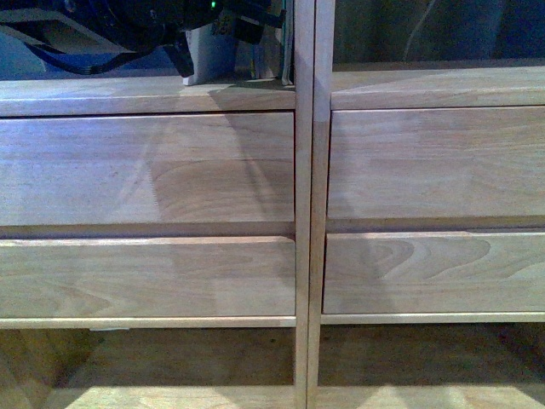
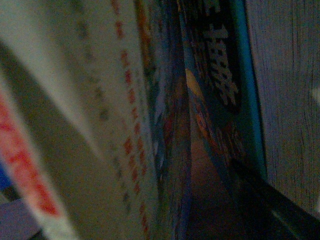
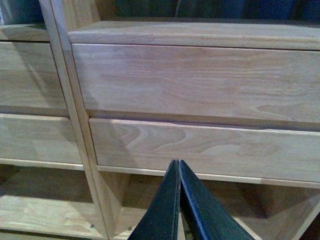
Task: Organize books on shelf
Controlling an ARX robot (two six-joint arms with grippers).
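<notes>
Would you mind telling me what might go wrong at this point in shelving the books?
1. The left wrist view is dim and pressed close against the books, so the left arm in the upper left compartment may nudge or tip them with little visual feedback.
2. A book stands near the central upright; a push could jam it against that post.
3. The right gripper, shut and empty, points at the lower drawer front and might bump it.
</notes>
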